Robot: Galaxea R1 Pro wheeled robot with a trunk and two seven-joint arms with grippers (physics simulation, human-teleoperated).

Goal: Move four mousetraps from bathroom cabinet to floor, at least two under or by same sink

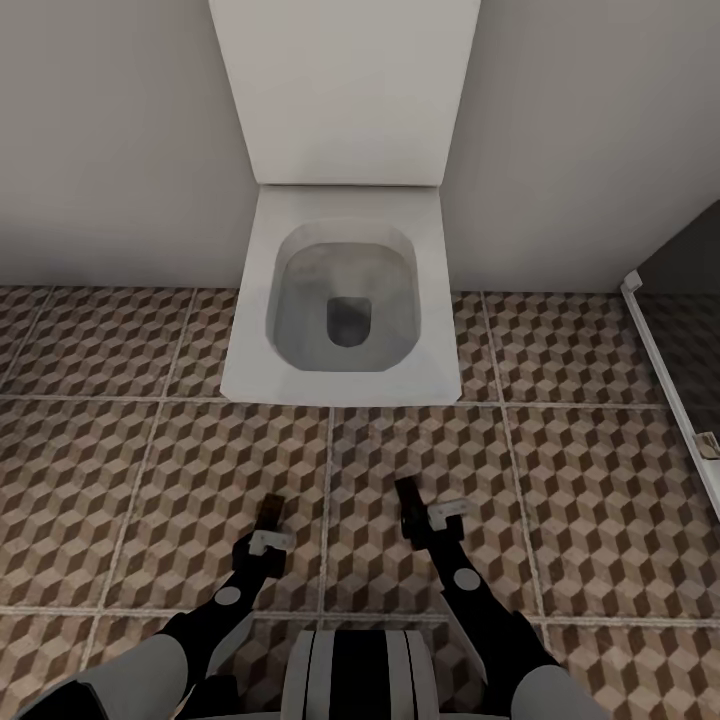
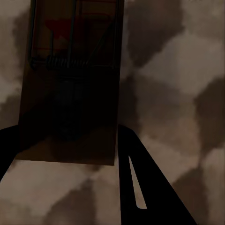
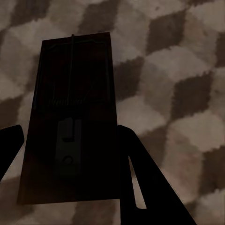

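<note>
Our left gripper point(image 1: 270, 520) is pinched on a mousetrap point(image 2: 70, 89); in the left wrist view the dark wooden slab sits between the two black fingers point(image 2: 140, 187), its spring and wire bar pointing away from the wrist. Our right gripper point(image 1: 412, 505) is likewise closed on a second mousetrap point(image 3: 70, 126), gripped across its width near the back end, with the coil and catch plainly showing. Both traps hang over the bathroom floor point(image 1: 600, 520), above the cube-patterned tiles, and in the head view they appear as small dark slabs at the fingertips.

We judge these traps light and stiff: thin flat boards that will not bend, though smooth edges could let them pivot or slip in a narrow pinch. The side edges of the bare wood are the sensible hold (well clear of the sprung bar, which may snap). Laid flat, they should rest steady on tile.

Further out, a white toilet point(image 1: 345, 300) stands straight ahead against the pale wall point(image 1: 110, 140), its lid raised. To the right a white-framed dark panel point(image 1: 680, 330) meets the floor. The toilet blocks any forward advance, and the floor beneath the grippers lies open
</note>
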